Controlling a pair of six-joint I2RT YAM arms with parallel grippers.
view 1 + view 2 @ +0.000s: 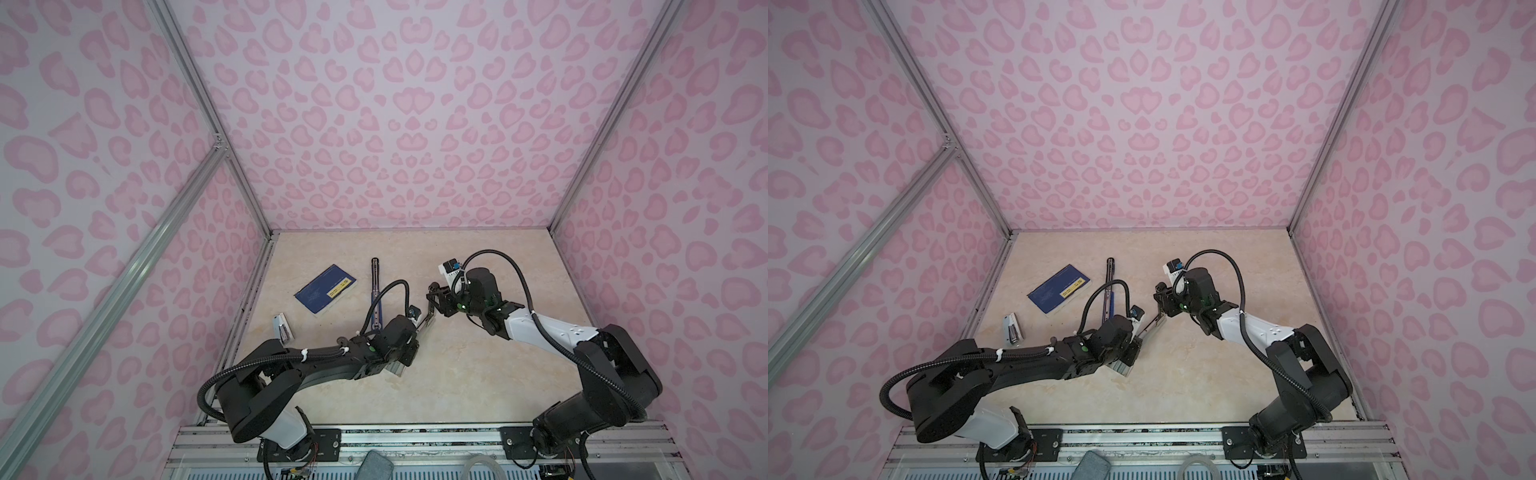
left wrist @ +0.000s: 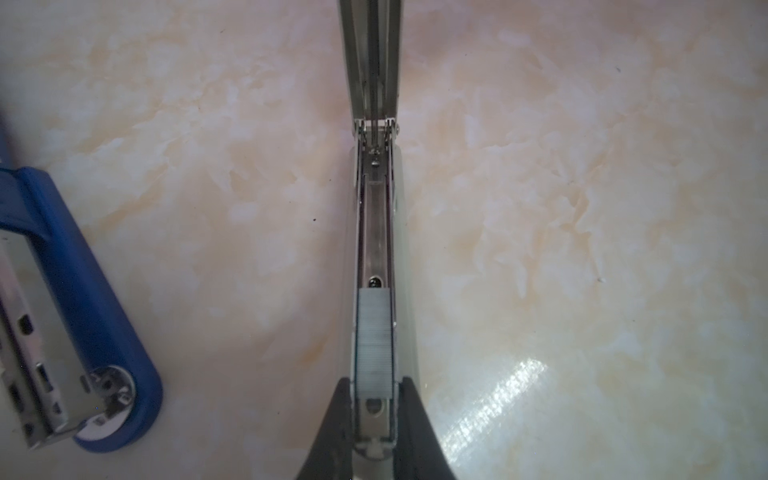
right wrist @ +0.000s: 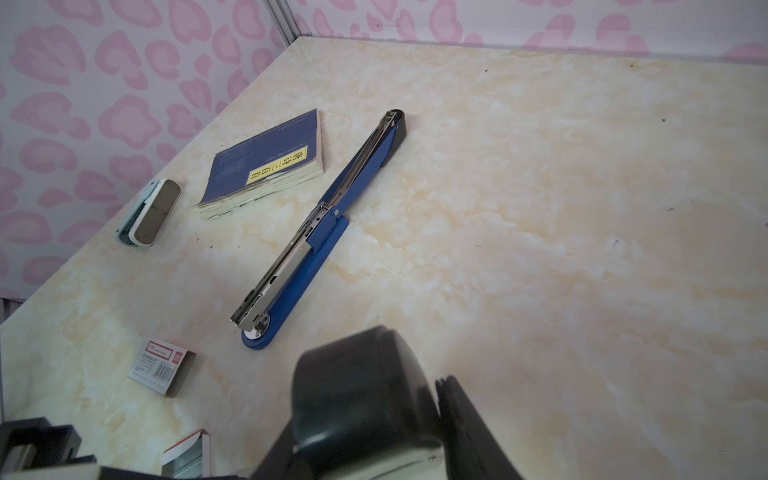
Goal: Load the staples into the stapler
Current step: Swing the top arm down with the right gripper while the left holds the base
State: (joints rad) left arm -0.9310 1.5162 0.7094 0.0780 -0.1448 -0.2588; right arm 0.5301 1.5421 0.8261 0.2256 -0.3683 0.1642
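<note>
A silvery stapler point(image 2: 374, 232) hangs above the table, folded open at its hinge. My left gripper point(image 2: 374, 380) is shut on the sides of its magazine channel. A grey strip of staples point(image 2: 374, 340) lies in that channel, just ahead of my fingers. The stapler's black-capped lid point(image 3: 357, 386) sits between the fingers of my right gripper point(image 3: 374, 399), which is shut on it. In both top views the two grippers point(image 1: 420, 328) point(image 1: 432, 301) meet mid-table. The white staple tray point(image 3: 187, 455) and its red-labelled sleeve point(image 3: 160, 368) lie on the table by the left arm.
A long blue stapler point(image 3: 316, 232) lies opened flat on the table point(image 1: 478, 374), left of the grippers. A dark blue booklet point(image 1: 326, 291) and a small white stapler point(image 1: 282, 328) sit further left, near the side wall. Pink patterned walls enclose three sides.
</note>
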